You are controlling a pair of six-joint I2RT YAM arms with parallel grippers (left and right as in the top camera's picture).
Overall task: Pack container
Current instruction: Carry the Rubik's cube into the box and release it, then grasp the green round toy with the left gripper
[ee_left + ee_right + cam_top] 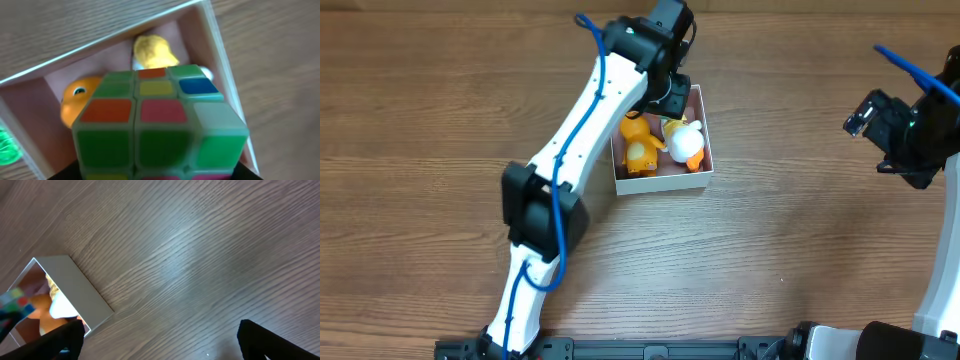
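Note:
The white container (pixel 665 183) with its pink-brown inside stands at the table's upper middle. It holds an orange toy (pixel 638 143) and a white and orange duck toy (pixel 685 142). My left gripper (pixel 670 92) is over the container's far end, shut on a colourful puzzle cube (pixel 160 125) that fills the left wrist view. Below the cube I see the container's wall (pixel 220 55), an orange toy (pixel 75 97) and a yellow toy part (pixel 152 50). My right gripper (pixel 880 125) is open and empty at the far right, over bare wood (pixel 160 340). The container (pixel 75 287) shows in the right wrist view.
A green thing (pixel 6 147) lies just outside the container's wall in the left wrist view. The table is brown wood all round. The arm bases stand at the front edge.

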